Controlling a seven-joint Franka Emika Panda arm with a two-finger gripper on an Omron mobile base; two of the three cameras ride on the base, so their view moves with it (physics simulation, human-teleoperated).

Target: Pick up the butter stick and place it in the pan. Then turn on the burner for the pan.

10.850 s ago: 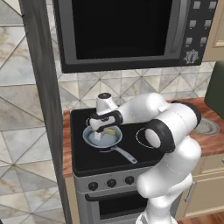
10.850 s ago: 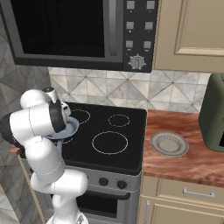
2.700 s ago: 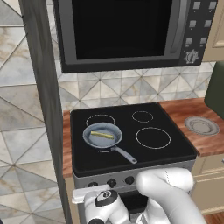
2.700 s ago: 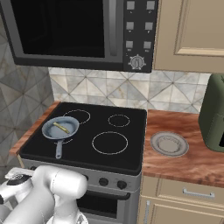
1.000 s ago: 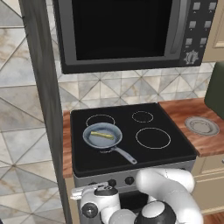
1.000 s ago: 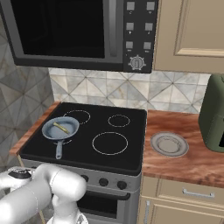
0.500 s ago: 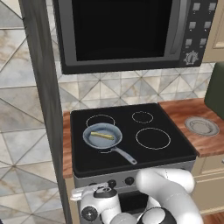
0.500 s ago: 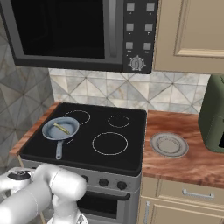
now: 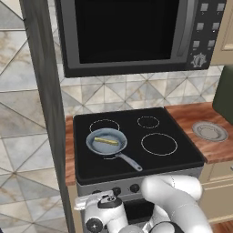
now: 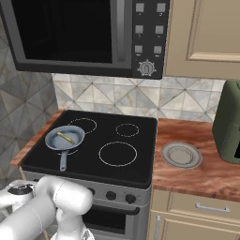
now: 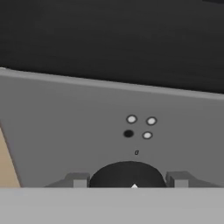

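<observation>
The butter stick (image 9: 106, 141) (image 10: 66, 138) lies inside the grey-blue pan (image 9: 96, 137) (image 10: 54, 138), which sits on the front-left burner (image 9: 110, 157) of the black cooktop. The pan covers most of that white ring. My hand (image 9: 101, 203) (image 10: 18, 190) hangs low, against the stove's front panel at its left end. In the hand view, my gripper (image 11: 127, 180) has a round black knob (image 11: 127, 173) between its tips. The two fingertips (image 11: 78, 180) press against the knob's sides. Small burner-marker dots (image 11: 139, 127) sit on the panel above the knob.
More knobs (image 9: 134, 187) (image 10: 111, 195) line the stove front. A round grey plate (image 9: 210, 131) (image 10: 181, 155) rests on the wooden counter to the right, beside a dark green appliance (image 10: 229, 123). A microwave (image 9: 136, 34) hangs above the cooktop, and a dark post (image 9: 45, 109) stands at the left.
The hand has shifted only slightly at the stove front over the last second. Pan and butter stick have not moved.
</observation>
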